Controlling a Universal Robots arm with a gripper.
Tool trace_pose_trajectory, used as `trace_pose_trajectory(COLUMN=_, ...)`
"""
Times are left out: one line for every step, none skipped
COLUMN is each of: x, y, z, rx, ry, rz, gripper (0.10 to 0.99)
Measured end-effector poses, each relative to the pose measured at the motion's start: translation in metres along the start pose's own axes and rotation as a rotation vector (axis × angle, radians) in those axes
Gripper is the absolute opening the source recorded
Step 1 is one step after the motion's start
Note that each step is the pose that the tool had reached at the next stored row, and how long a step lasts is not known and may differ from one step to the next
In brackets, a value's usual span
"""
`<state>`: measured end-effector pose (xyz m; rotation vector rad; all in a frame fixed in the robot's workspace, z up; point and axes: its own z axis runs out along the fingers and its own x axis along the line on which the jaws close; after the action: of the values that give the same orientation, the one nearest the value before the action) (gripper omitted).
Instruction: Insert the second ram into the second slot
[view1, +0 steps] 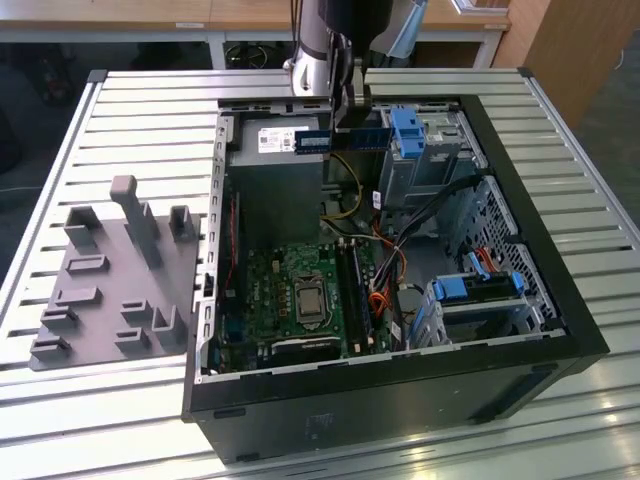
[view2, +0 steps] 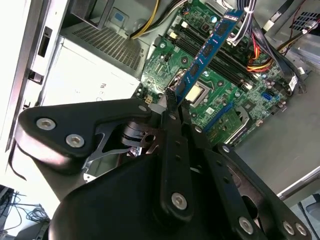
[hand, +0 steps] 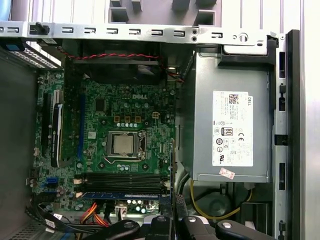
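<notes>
1. Clearly, the pincer (view1: 350, 120) is closed: in the second wrist view we see its fingers (view2: 169, 107) pinched tight on the memory stick (view2: 206, 52).
2. We see the blue memory stick with its white sticker held level in the air above the open computer case (view1: 520, 330), not in any slot.
3. Under it lies the grey power box (view1: 275, 175). The green circuit board (view1: 290, 290) sits lower in the case.
4. In the first wrist view we find the black memory slots (hand: 122, 179) on that board, well apart from the stick.
5. Outside the case, on the exterior view's left, a grey tray (view1: 100, 300) rests on the slatted table (view1: 150, 110).
</notes>
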<state>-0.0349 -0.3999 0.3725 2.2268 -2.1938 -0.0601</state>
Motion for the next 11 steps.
trace_pose_trajectory(x=0.0000, y=0.0000, z=0.0000, rx=0.000, ry=-0.0002, rz=0.004, gripper=0.137)
trace_pose_trajectory(x=0.0000, y=0.0000, z=0.0000, rx=0.000, ry=-0.0003, rz=0.008, gripper=0.137)
trace_pose_trajectory(x=0.0000, y=0.0000, z=0.0000, rx=0.000, ry=-0.0005, rz=0.012, gripper=0.137)
trace_pose_trajectory(x=0.0000, y=0.0000, z=0.0000, rx=0.000, ry=-0.0006, rz=0.016, gripper=0.137)
trace_pose_trajectory(x=0.0000, y=0.0000, z=0.0000, rx=0.000, ry=-0.0008, rz=0.020, gripper=0.137)
trace_pose_trajectory(x=0.0000, y=0.0000, z=0.0000, rx=0.000, ry=-0.0010, rz=0.026, gripper=0.137)
trace_pose_trajectory(x=0.0000, y=0.0000, z=0.0000, rx=0.001, ry=-0.0012, rz=0.033, gripper=0.137)
trace_pose_trajectory(x=0.0000, y=0.0000, z=0.0001, rx=0.001, ry=-0.0016, rz=0.040, gripper=0.137)
trace_pose_trajectory(x=0.0000, y=0.0000, z=0.0001, rx=0.001, ry=-0.0018, rz=0.046, gripper=0.137)
trace_pose_trajectory(x=0.0000, y=0.0000, z=0.0000, rx=0.001, ry=-0.0020, rz=0.052, gripper=0.137)
trace_pose_trajectory(x=0.0000, y=0.0000, z=0.0000, rx=0.001, ry=-0.0022, rz=0.058, gripper=0.137)
